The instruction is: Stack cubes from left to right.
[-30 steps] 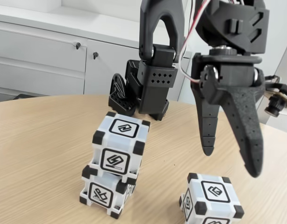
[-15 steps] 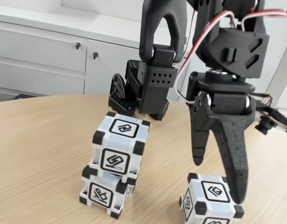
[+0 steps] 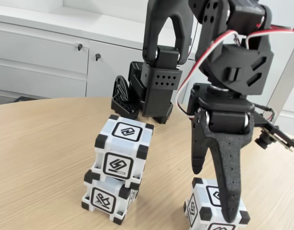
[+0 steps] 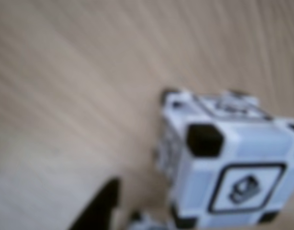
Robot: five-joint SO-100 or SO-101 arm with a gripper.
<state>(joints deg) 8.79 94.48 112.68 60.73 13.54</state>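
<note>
Two white cubes with black corners stand stacked at the left of the fixed view: the upper cube [image 3: 122, 151] sits slightly skewed on the lower cube [image 3: 107, 196]. A third cube [image 3: 207, 197] rests alone on the table at the lower right. My gripper [image 3: 213, 194] is open and hangs low over this third cube, its thin finger behind the cube and its wide finger [image 3: 227, 191] in front, covering part of it. The blurred wrist view shows the same cube [image 4: 228, 182] close up, with a dark fingertip [image 4: 99, 208] to its lower left.
The round wooden table [image 3: 41, 143] has free surface to the left of the stack and between the stack and the single cube. My arm's black base [image 3: 149, 91] stands behind the stack. White cabinets [image 3: 41, 52] line the back wall.
My open gripper has come down and a little to the left, from above the single cube to straddling it. None of the cubes has moved.
</note>
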